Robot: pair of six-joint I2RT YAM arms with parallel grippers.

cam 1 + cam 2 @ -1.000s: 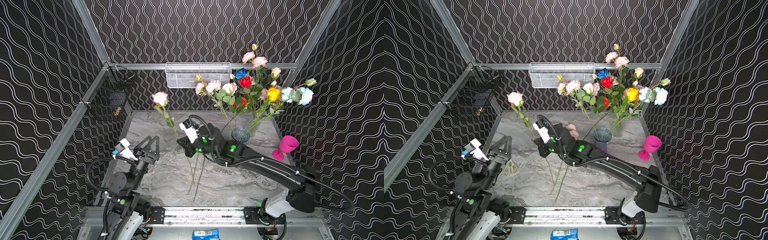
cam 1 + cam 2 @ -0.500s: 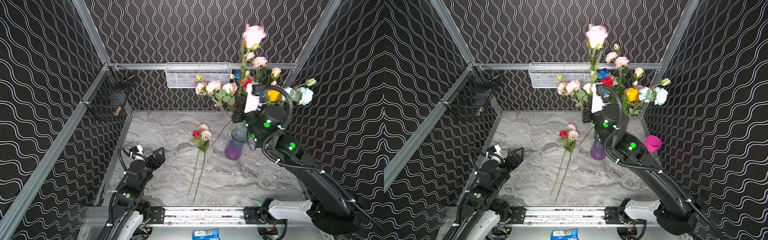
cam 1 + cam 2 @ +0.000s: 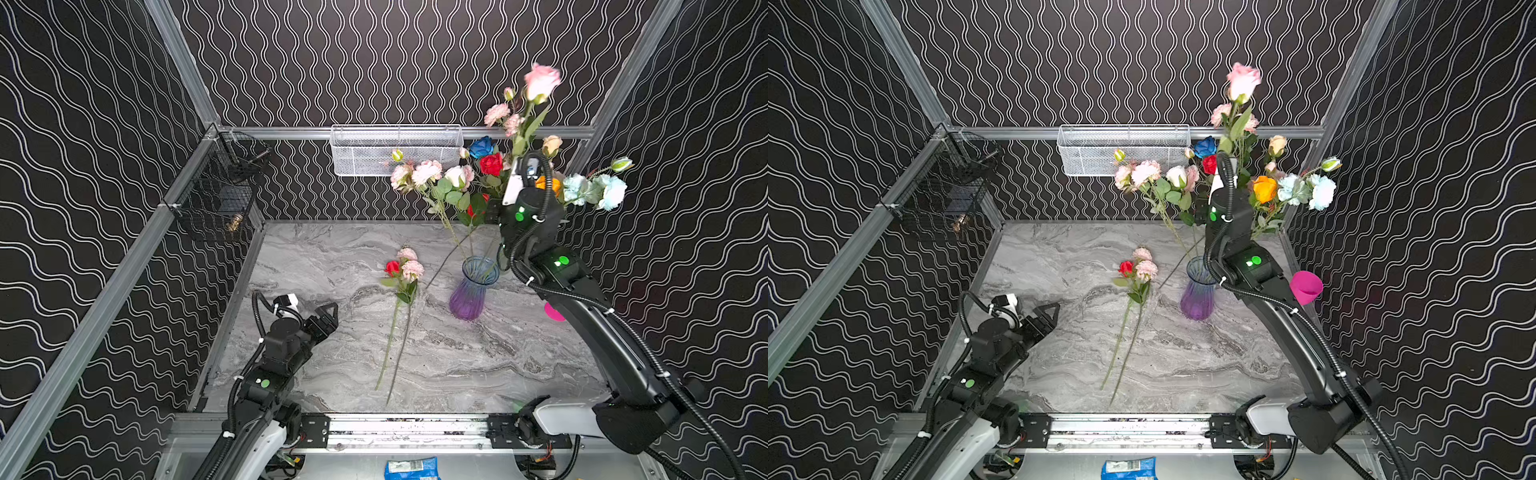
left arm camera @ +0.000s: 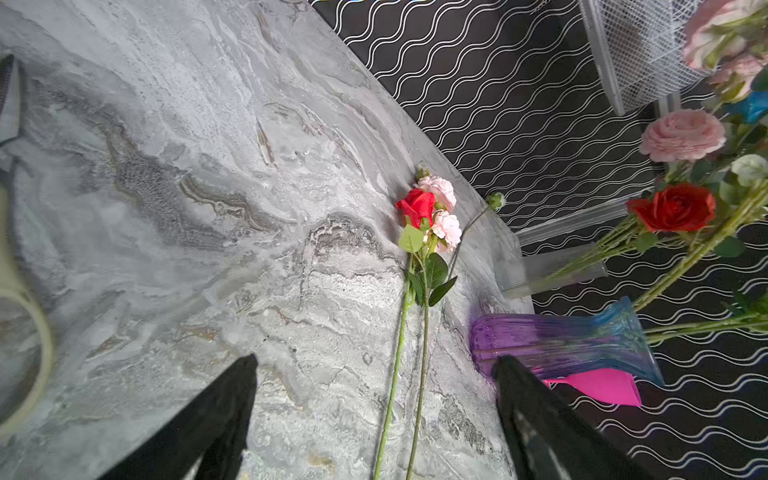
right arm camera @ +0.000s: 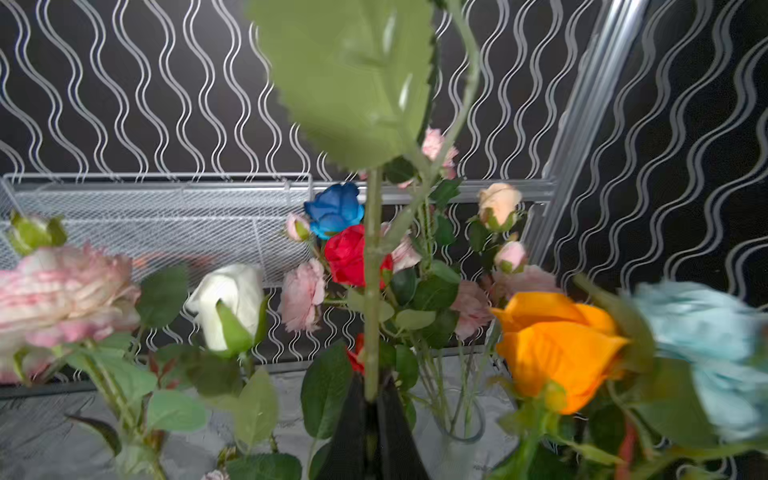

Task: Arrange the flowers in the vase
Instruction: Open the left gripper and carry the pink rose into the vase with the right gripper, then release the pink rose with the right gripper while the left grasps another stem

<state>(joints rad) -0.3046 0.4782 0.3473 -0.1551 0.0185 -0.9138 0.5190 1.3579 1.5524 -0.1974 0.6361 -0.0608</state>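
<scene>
a robot lab test cell: aluminium frame, wavy-patterned walls, marble tabletop

L tool wide; R tool clamped, high

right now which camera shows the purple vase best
A top view: the purple vase stands whole and unblocked. In a top view the right arm crosses its rim. The left wrist view shows it close but partly behind the left pincer. The right wrist view misses it.
</scene>
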